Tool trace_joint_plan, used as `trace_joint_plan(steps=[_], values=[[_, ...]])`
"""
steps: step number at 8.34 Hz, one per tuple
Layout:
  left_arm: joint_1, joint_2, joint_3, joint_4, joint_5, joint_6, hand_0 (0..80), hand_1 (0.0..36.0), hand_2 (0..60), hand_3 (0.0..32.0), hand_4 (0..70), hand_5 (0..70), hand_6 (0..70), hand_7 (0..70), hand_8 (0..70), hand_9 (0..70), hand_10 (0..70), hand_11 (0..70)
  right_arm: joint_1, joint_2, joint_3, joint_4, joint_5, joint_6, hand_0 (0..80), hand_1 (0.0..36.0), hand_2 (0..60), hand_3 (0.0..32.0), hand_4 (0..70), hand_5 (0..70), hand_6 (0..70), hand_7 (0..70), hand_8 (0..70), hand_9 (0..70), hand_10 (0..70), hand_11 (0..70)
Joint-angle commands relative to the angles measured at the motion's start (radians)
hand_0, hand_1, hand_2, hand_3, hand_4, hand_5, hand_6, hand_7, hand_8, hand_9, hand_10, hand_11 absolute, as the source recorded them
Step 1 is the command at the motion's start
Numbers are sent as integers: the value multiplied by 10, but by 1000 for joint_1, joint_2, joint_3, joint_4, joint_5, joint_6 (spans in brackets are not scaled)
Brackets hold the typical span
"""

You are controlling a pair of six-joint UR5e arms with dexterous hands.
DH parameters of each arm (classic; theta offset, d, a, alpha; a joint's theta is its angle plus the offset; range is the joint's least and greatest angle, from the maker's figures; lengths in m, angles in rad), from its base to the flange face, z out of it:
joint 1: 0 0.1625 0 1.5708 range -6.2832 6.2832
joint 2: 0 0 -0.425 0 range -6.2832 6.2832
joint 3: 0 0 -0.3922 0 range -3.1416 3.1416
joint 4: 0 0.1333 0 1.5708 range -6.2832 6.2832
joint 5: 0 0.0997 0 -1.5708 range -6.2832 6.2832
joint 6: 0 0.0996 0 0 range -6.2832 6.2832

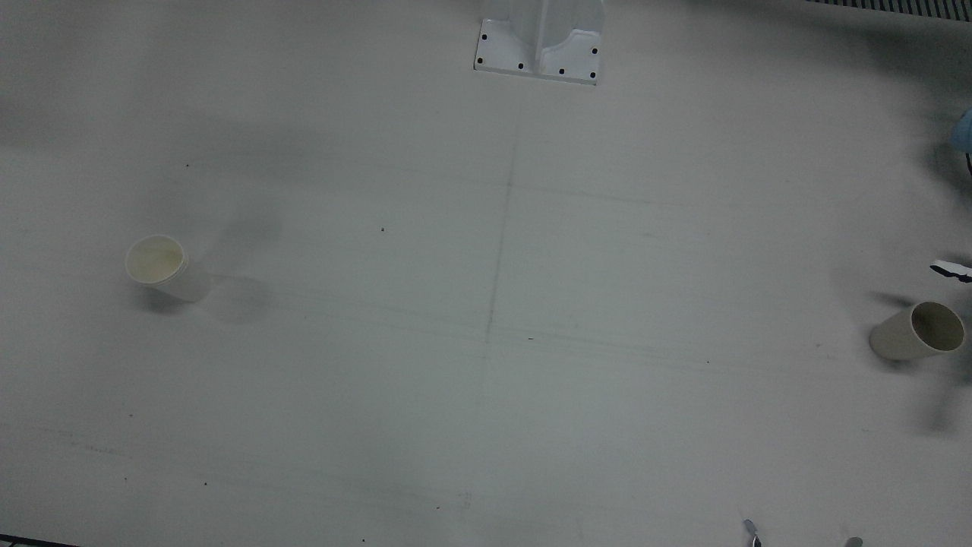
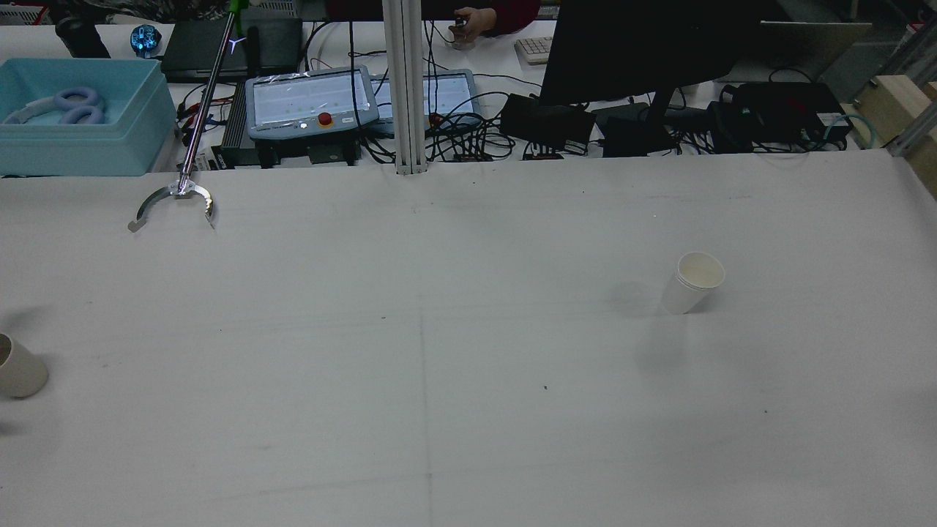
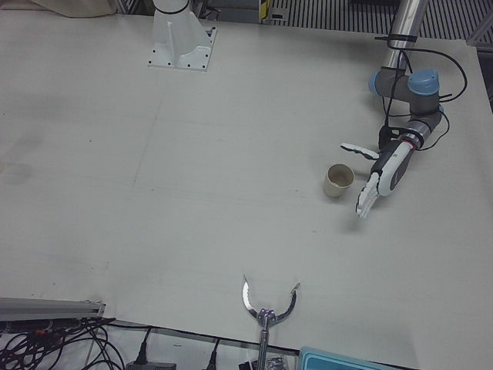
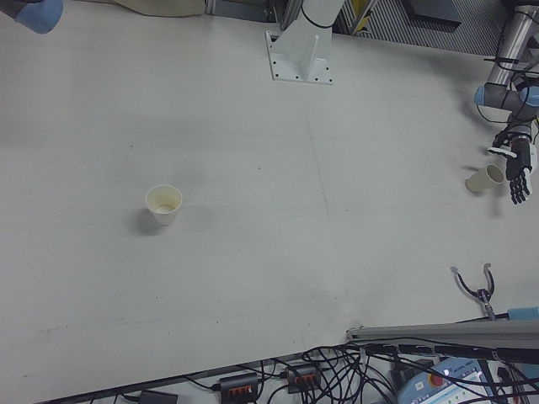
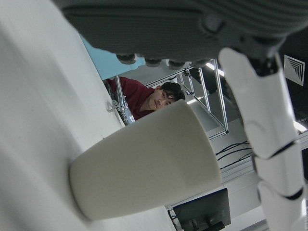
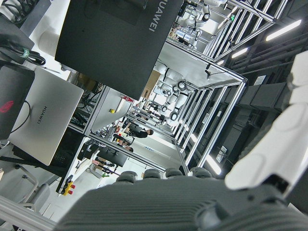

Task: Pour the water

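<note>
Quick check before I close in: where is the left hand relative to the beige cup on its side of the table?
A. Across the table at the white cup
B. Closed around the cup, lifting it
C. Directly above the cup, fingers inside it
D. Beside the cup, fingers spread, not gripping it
D: in the left-front view the left hand hangs beside the beige cup with fingers spread and the cup standing on the table, ungripped.

Rear view's edge crops the beige cup (image 2: pixel 18 369).
</note>
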Motion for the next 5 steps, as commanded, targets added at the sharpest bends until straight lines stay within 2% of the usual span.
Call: trace_joint_plan(steps=[1,4,5], values=[[54,-38,-5,33,-5,0,478,167,91,0,0,0,0,0,0,0,0,0,2,2,-3,0,0,0,332,101,190,0,3,0,0,0,0,0,0,0],[54,-46,-17,42,-5,-13,490,184,102,0,10,0,0,0,0,0,0,0,2,25,-20,2,0,0,329,101,191,0,5,0,0,0,0,0,0,0],[55,-47,-22,75,-3,-29,490,184,108,0,16,0,0,0,0,0,0,0,2,30,-25,2,1,0,329,101,190,0,3,0,0,0,0,0,0,0]])
